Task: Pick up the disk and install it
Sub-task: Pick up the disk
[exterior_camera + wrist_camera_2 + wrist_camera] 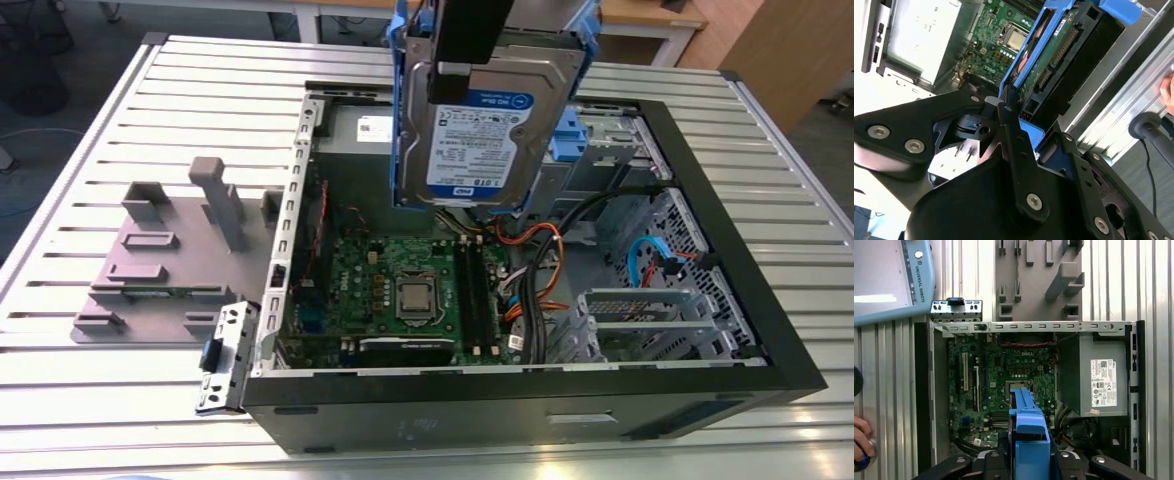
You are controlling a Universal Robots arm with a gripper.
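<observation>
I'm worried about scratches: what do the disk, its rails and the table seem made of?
The disk: silver-grey metal body with a dull sheen. Its rails: probably plastic, judging by the uniform blue and moulded edges. The table: likely aluminium, pale slats that reflect light in streaks.

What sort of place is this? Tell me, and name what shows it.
Probably a robotics lab bench set up for computer assembly: a slatted metal table carries an open computer case and a grey fixture plate, a teach pendant lies alongside, and the disk hangs over the case.
</observation>
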